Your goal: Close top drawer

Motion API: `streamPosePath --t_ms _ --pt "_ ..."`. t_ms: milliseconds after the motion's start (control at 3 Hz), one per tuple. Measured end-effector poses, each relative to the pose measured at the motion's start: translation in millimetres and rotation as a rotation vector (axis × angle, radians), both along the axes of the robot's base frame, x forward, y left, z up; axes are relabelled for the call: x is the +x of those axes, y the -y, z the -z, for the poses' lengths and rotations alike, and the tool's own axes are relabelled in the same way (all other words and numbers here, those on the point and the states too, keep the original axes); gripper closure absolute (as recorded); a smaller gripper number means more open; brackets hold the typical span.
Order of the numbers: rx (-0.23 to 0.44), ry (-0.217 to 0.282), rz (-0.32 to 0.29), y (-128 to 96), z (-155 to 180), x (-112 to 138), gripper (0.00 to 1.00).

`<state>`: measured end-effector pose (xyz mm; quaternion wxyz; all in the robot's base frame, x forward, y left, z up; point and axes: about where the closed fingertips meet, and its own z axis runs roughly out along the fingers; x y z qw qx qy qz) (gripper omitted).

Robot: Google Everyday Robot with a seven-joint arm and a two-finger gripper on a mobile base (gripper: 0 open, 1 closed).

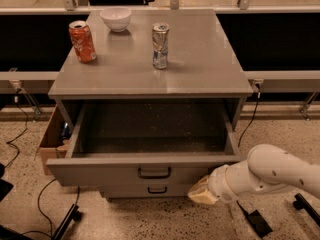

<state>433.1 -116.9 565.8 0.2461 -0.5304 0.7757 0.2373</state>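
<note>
A grey cabinet (200,59) stands in the middle of the speckled floor. Its top drawer (90,173) is pulled well out of the cabinet's front, the crumb-dusted bottom open to view. A white arm (272,171) reaches in low from the cabinet's right side. A cardboard box (49,140) sits on the floor against the cabinet's left side. On the cabinet's top, a white bowl (116,19) is at the back left, an orange can (82,41) at the left edge, and a silver can (160,45) near the middle. The tan gripper (201,193) is just below the drawer front's right corner; it is closed. A small black handle (154,172) sits mid-front.
</note>
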Motion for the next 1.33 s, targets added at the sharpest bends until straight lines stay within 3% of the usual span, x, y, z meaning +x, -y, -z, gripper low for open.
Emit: streamPosePath --t_ms 333,1000,1333 --pt "-0.005 0.004 -0.004 -1 -2 13 1.00" --pt "-0.055 0.037 -0.019 -17 -22 95 1.00" --pt "-0.055 0.037 -0.019 -17 -22 95 1.00"
